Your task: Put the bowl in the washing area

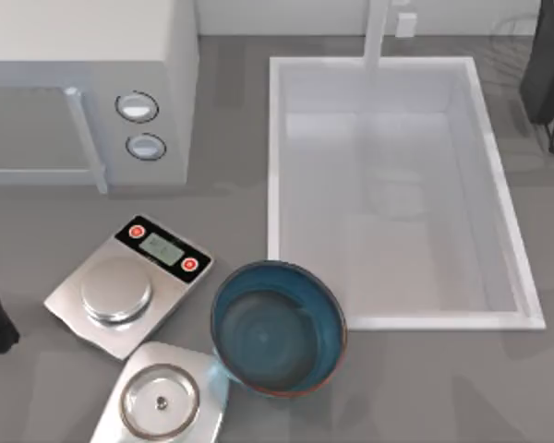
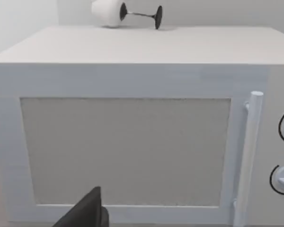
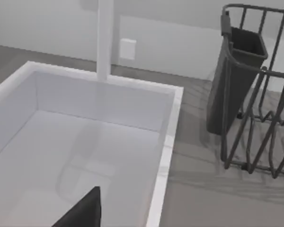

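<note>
Both arms' fingers sit well apart from the bowl (image 1: 278, 328).

Open table right of bowl (image 1: 277, 328); scale (image 1: 129, 284) and lid (image 1: 161, 401) crowd its left

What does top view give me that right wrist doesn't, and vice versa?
Top view alone: the bowl on the table by the sink's near left corner, the scale, the glass lid on its square plate, and the microwave. Right wrist alone: the wire dish rack with its dark cutlery holder, seen clearly beside the basin. Both: the white sink and its faucet post.
</note>
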